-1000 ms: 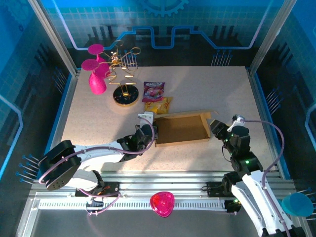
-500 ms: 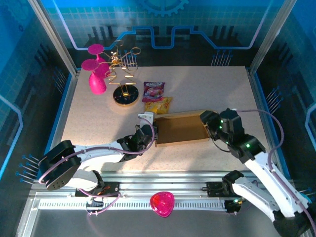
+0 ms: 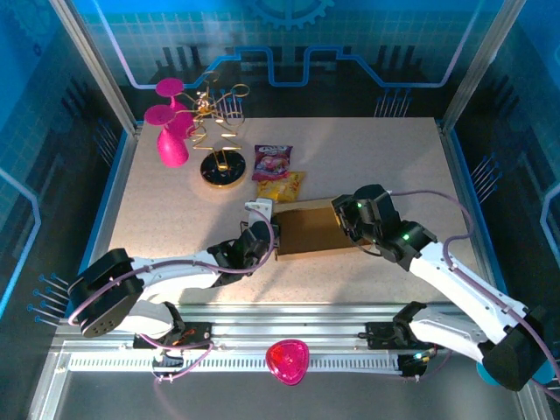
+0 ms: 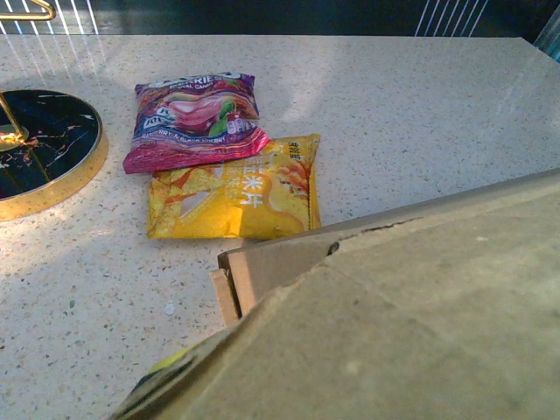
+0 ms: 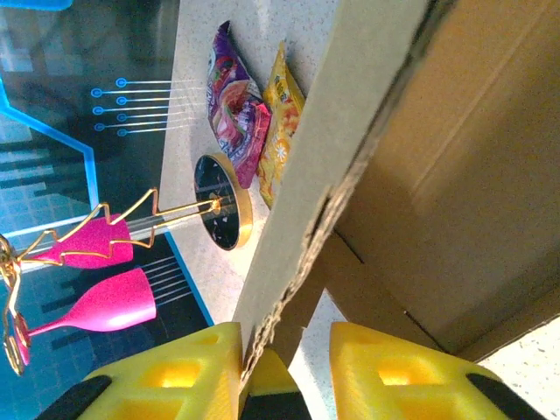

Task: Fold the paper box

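The paper box [image 3: 306, 232] is a shallow brown cardboard tray at the table's middle front. My left gripper [image 3: 264, 229] is at its left wall. In the left wrist view the box's cardboard [image 4: 420, 315] crosses close in front, with a sliver of one yellow finger [image 4: 162, 378] pressed along its edge. My right gripper [image 3: 347, 214] reaches over the box's right part. In the right wrist view it [image 5: 284, 350] is open; a raised flap's torn edge [image 5: 350, 131] stands between the fingers, against the left finger [image 5: 188, 363] and apart from the right one.
A purple snack packet [image 3: 273, 162] and a yellow one [image 3: 284, 185] lie just behind the box. A gold wire stand on a dark round base [image 3: 220, 166] and pink glasses [image 3: 172, 131] stand at the back left. A pink object [image 3: 287, 360] rests on the front rail.
My right arm has swung left from beyond the box's right end to over the box, and the back flap now stands between its fingers. The left arm has stayed put.
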Controlling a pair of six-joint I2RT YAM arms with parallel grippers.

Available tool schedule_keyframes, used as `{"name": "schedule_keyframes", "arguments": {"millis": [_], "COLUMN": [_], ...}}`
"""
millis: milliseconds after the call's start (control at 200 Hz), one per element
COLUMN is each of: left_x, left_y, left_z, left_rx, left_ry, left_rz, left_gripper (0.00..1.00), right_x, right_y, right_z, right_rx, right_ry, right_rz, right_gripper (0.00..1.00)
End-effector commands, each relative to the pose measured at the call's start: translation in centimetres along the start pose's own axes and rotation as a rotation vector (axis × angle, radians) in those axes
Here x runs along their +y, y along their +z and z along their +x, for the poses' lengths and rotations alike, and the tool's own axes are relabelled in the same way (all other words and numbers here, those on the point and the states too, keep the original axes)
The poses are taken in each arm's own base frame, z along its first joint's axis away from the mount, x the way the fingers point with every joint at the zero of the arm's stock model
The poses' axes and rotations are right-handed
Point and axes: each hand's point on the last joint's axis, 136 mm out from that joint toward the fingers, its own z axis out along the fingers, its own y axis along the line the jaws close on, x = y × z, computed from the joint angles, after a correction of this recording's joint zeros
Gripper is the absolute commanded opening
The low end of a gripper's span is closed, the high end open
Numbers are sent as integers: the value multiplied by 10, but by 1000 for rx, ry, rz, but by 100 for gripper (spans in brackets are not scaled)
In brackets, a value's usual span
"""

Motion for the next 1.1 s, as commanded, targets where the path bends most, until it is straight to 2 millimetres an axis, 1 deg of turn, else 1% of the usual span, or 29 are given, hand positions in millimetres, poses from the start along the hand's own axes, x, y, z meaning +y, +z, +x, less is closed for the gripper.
{"name": "schedule_keyframes", "arguments": {"millis": [0, 20, 60, 130, 195, 250, 305, 415, 525, 585, 660, 725, 750, 811, 866, 971, 1096], "left_x": [6, 5, 6, 5, 6, 6, 8, 17, 39, 47, 53, 56, 56, 54, 52, 44, 28], "left_y": [-5, -6, -8, -13, -21, -30, -41, -67, -93, -105, -116, -122, -123, -121, -115, -99, -74], "left_z": [26, 25, 23, 19, 16, 14, 14, 13, 13, 8, -1, -10, -13, -15, -12, -6, -1], "left_rx": [90, 89, 87, 86, 94, 107, 127, 170, 230, 249, 260, 263, 267, 293, 341, 431, 509], "left_ry": [42, 40, 34, 20, -2, -40, -77, -186, -349, -417, -486, -538, -556, -601, -654, -740, -754], "left_rz": [-2, 3, 8, 24, 42, 62, 80, 89, 26, -1, -23, -48, -54, -61, -69, -55, -19], "left_gripper": [0, 0, 6, 25, 37, 45, 50, 53, 54, 54, 55, 59, 60, 61, 60, 60, 60], "right_x": [-8, -11, -17, -25, -29, -30, -30, -32, -38, -44, -53, -60, -64, -70, -76, -91, -108], "right_y": [3, 4, 6, 7, 8, 8, 8, 8, 8, 8, 8, 8, 9, 9, 10, 12, 16], "right_z": [-9, -9, -9, -10, -10, -10, -11, -11, -9, -7, -6, -6, -6, -6, -5, -5, -6], "right_rx": [-46, -46, -49, -50, -53, -55, -61, -60, -47, -40, -35, -31, -28, -26, -21, -16, -15], "right_ry": [22, 23, 23, 31, 33, 35, 34, 32, 23, 18, 14, 10, 5, -4, -15, -38, -62], "right_rz": [5, 9, 17, 29, 33, 34, 33, 45, 72, 87, 101, 116, 123, 135, 151, 182, 217], "right_gripper": [21, 19, 13, 8, 5, 2, 0, 0, 0, 0, 0, 0, 0, 0, 0, 0, 0]}}
